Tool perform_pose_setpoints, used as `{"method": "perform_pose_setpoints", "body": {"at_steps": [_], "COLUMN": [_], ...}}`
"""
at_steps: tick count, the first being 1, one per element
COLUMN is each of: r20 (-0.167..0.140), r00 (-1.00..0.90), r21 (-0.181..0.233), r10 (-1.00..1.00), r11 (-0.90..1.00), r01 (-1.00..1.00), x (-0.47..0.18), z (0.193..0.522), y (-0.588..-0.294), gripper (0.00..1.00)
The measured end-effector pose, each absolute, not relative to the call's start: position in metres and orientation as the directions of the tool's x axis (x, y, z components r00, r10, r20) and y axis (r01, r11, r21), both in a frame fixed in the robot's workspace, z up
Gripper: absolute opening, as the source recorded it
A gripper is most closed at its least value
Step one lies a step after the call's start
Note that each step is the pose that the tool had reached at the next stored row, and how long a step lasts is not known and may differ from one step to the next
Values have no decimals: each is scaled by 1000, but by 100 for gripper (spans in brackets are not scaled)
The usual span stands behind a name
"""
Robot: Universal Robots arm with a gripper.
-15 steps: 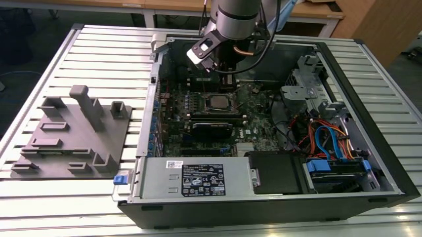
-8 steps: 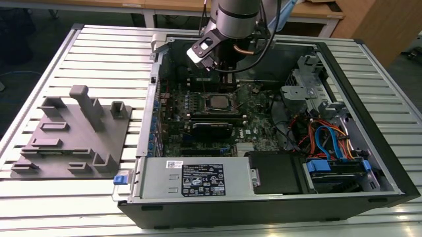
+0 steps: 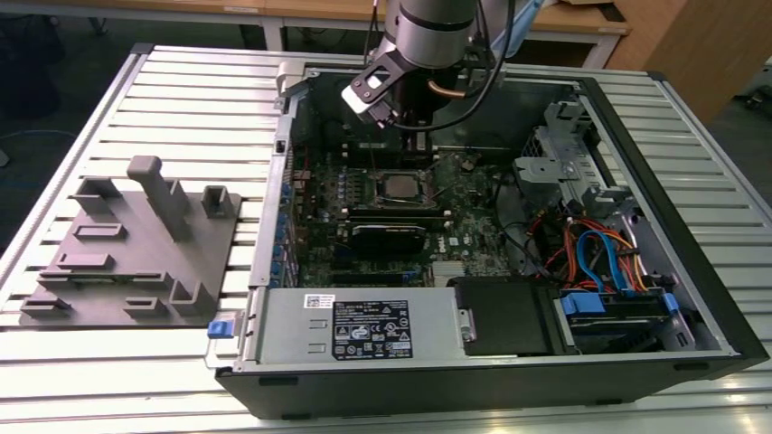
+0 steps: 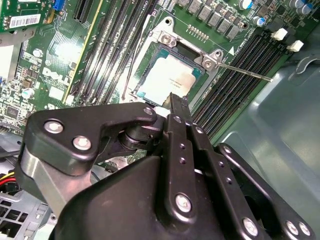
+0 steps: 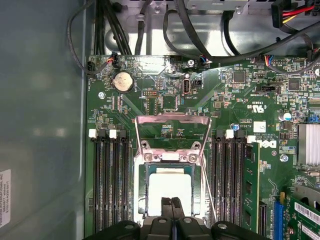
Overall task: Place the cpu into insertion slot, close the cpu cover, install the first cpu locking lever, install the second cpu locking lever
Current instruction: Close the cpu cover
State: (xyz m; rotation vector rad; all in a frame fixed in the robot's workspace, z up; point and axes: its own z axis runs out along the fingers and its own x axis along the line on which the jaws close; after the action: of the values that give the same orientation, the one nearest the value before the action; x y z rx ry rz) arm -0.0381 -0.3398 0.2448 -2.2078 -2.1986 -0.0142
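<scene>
The cpu (image 5: pixel 170 187) lies flat in the insertion slot (image 5: pixel 141 200) on the green motherboard (image 5: pixel 240 100); its pale silver top also shows in the second wrist view (image 4: pixel 167 77) and the exterior view (image 3: pixel 396 187). The cpu cover (image 5: pixel 172 120) stands swung open beyond the socket's hinge. A thin locking lever (image 5: pixel 209 195) runs free beside the socket (image 4: pixel 245 71), and a second thin lever (image 4: pixel 132 65) runs along the other side. My gripper (image 5: pixel 172 201) (image 4: pixel 176 99) hangs just above the cpu's near edge, its two fingers pressed together with nothing between them. In the exterior view the gripper (image 3: pixel 408 117) reaches down into the case.
The open computer case (image 3: pixel 675 298) lies on a slatted table. Memory slots (image 5: pixel 107 185) flank the socket on both sides. A power supply (image 3: pixel 362 325), a drive bay and coloured cables (image 3: pixel 603 253) fill the case's near and right parts. A grey fixture plate (image 3: pixel 133 244) sits at the exterior view's left.
</scene>
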Motion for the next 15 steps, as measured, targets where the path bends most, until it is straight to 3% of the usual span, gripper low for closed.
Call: {"method": "perform_pose_setpoints", "body": {"at_steps": [15], "r20": [25], "r00": [4], "r21": [-12], "r10": [1000], "r11": [-4], "r01": [1000], "x": [-38], "z": [252], "y": [-340], "gripper": [10]}}
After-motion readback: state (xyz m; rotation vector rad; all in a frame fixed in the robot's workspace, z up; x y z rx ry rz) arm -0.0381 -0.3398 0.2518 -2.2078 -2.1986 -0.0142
